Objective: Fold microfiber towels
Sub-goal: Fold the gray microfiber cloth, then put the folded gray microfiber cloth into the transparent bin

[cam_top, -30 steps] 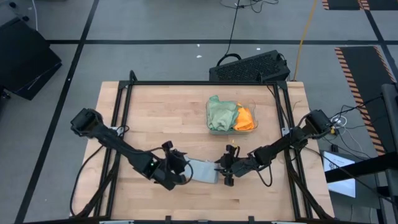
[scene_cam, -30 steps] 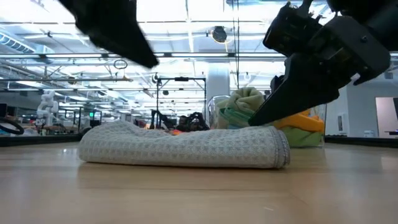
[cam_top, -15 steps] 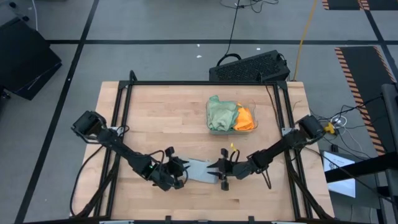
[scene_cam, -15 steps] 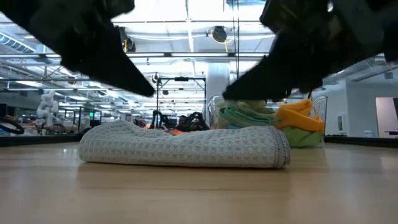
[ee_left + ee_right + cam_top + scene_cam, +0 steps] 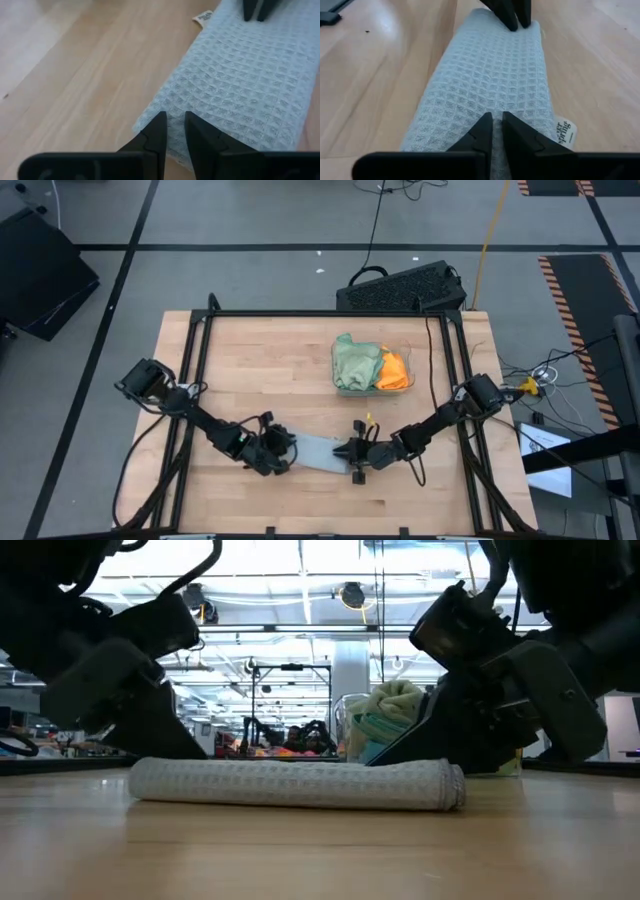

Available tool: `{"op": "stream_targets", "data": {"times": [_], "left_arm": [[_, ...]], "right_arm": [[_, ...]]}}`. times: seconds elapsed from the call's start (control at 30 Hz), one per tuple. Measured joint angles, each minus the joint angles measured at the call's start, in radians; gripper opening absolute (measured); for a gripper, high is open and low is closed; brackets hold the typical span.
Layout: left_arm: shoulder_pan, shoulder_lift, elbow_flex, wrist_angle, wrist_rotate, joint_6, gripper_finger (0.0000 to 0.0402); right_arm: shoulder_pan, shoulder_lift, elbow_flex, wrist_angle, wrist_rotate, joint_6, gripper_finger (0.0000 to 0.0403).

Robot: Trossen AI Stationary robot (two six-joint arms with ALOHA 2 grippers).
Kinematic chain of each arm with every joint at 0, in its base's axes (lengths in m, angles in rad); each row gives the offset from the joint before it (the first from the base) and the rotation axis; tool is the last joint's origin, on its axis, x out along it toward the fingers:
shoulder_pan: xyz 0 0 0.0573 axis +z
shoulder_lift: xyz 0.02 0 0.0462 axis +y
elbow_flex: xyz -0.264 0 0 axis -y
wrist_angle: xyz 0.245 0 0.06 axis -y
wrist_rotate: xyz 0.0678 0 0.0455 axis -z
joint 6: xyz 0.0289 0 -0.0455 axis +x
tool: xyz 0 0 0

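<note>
Left gripper [image 5: 173, 131] and right gripper [image 5: 497, 129] each seem to pinch an end of the grey towel [image 5: 322, 452].

We see a pale grey waffle-weave microfiber towel [image 5: 240, 85], soft, matt and dimpled, lying on a smooth, lightly sheened pale wooden butcher-block tabletop [image 5: 260, 370]. The clear shallow plastic tray [image 5: 338, 372] looks glossy, its crumpled cloths matt. Matt black plastic gripper fingers [image 5: 480, 132] look smooth.
</note>
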Motion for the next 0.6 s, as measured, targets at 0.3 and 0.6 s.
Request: {"op": "stream_targets", "data": {"times": [0.3, 0.6], "left_arm": [[-0.005, -0.018, 0.050, 0.006, 0.027, 0.080, 0.0072], [-0.067, -0.018, 0.223, -0.092, 0.028, 0.231, 0.0077]], "right_arm": [[0.003, -0.059, -0.007, -0.002, -0.002, -0.016, 0.0037], [0.010, -0.224, -0.007, -0.243, -0.010, -0.064, 0.0059]]}}
